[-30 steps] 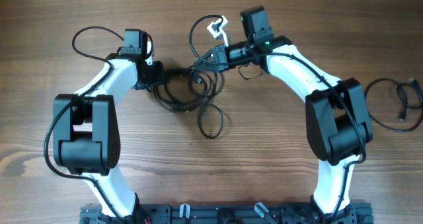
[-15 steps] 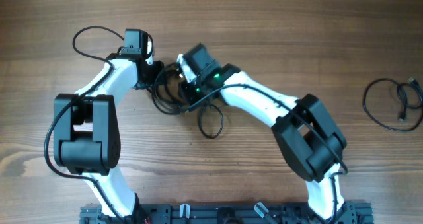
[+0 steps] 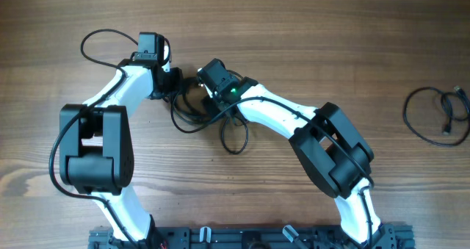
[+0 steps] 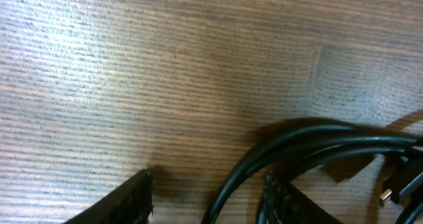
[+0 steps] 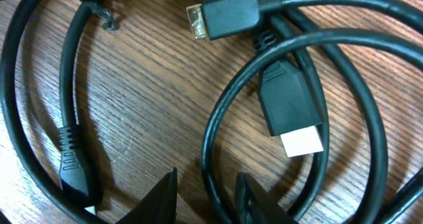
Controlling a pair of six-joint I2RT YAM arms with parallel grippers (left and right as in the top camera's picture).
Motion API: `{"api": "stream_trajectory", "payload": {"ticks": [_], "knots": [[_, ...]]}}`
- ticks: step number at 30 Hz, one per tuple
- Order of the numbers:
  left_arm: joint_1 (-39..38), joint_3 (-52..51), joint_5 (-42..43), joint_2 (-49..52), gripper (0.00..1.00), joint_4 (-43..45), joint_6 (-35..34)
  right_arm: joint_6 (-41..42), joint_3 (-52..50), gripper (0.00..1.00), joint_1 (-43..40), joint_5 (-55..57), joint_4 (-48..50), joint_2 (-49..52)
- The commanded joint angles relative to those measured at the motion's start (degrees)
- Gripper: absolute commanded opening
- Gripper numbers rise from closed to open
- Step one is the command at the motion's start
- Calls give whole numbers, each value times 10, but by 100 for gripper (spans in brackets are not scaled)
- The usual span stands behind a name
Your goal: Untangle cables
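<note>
Your wooden counter [image 3: 330, 36] fills the overhead view. The left arm [image 3: 128, 87] bends in from the near left. The right arm [image 3: 279, 117] stretches from the near right across the middle, so both wrists meet left of centre.

The tangle of black cables [image 3: 192, 123] lies on the counter there, between and under the two wrists, with one loop trailing out toward the near edge. A separate black cable [image 3: 445, 106] sits coiled by itself at the far right edge, well apart from both arms.

In the right wrist view you see overlapping strands and three plugs. A broad silver-tipped plug [image 5: 291, 112] lies inside a loop, and a slimmer gold-tipped plug [image 5: 228, 16] rests just above it. A third plug [image 5: 73, 164] sits at the lower left, its silver tip just showing.

Your right pincer [image 5: 206, 201] is released. Its jaws stand apart, straddling one strand of that loop, and bare wood shows on both sides of the strand.

Your left pincer [image 4: 206, 201] is also released, jaws apart low over the counter. A bundle of strands curves down between them, close to the right-hand finger, with bare wood on the other side.
</note>
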Motion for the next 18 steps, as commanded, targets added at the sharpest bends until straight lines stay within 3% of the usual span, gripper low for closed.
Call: {"api": "stream_trajectory", "payload": {"ticks": [1, 6, 14, 18], "knots": [[-3, -7, 7, 25, 57, -4, 0, -2, -6, 4, -1, -1, -11, 39], [-3, -7, 7, 25, 57, -4, 0, 33, 8, 4, -19, -35, -50, 12], [-3, -7, 7, 24, 58, -2, 0, 38, 2, 4, -155, -484, -33, -3], [-3, -2, 61, -1, 70, -4, 1, 45, 2, 4, -174, -542, -8, -3]]}}
